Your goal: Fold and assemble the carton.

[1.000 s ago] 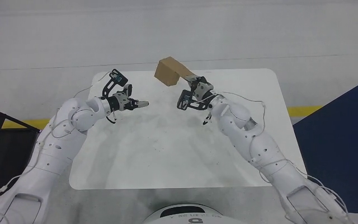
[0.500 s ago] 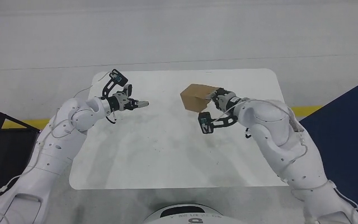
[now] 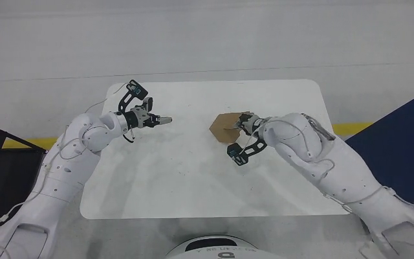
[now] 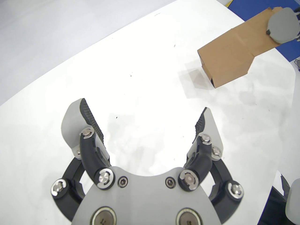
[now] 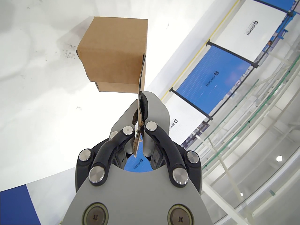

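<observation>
Though the carton (image 3: 224, 127) looks squared into a box, a flap (image 5: 141, 83) pinched in the right claw (image 5: 141, 101) sticks out, so closing seems left to do. It hangs tilted just over the scuffed white bench (image 3: 194, 181), right of centre. Well apart, the left claw (image 4: 143, 115) gapes empty. Beyond lie grey floor (image 3: 194, 39) and blue panels (image 5: 211, 76).

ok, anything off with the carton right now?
Yes: the carton hangs tilted, the right gripper pinching just its side flap. At the far end, the end flap sits slightly proud, not flush.
</observation>
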`<state>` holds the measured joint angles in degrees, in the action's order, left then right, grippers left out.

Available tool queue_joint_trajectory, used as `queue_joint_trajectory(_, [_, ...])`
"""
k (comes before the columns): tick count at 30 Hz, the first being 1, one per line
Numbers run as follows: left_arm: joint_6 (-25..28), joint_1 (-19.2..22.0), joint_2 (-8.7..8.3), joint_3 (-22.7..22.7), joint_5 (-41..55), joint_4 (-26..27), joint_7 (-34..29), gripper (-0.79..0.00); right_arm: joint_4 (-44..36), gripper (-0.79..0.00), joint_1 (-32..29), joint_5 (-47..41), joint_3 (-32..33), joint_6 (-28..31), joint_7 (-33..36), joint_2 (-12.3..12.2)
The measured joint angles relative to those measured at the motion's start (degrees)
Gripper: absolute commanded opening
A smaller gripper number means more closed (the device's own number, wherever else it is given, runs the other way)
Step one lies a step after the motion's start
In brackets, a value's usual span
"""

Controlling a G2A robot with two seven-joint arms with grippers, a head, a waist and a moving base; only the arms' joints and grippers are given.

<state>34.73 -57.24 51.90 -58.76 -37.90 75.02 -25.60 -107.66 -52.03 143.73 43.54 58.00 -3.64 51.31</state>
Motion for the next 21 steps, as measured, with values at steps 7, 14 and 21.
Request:
queue_joint_trajectory(7, [0.00, 0.00, 0.00, 0.00, 0.00, 0.00, 0.00, 0.000, 3.18, -0.785, 11.99, -13.36, -11.91, 0.00, 6.44, -0.46])
queue_joint_trajectory(14, [0.00, 0.00, 0.00, 0.00, 0.00, 0.00, 0.00, 0.000, 3.60, -0.785, 22.97, -29.65, -23.28, 0.00, 17.07, -0.15])
queue_joint_trajectory(21, [0.00, 0.00, 0.00, 0.00, 0.00, 0.00, 0.00, 0.000, 3.52, 0.000, 31.32, -43.65, -31.35, 0.00, 26.37, 1.16])
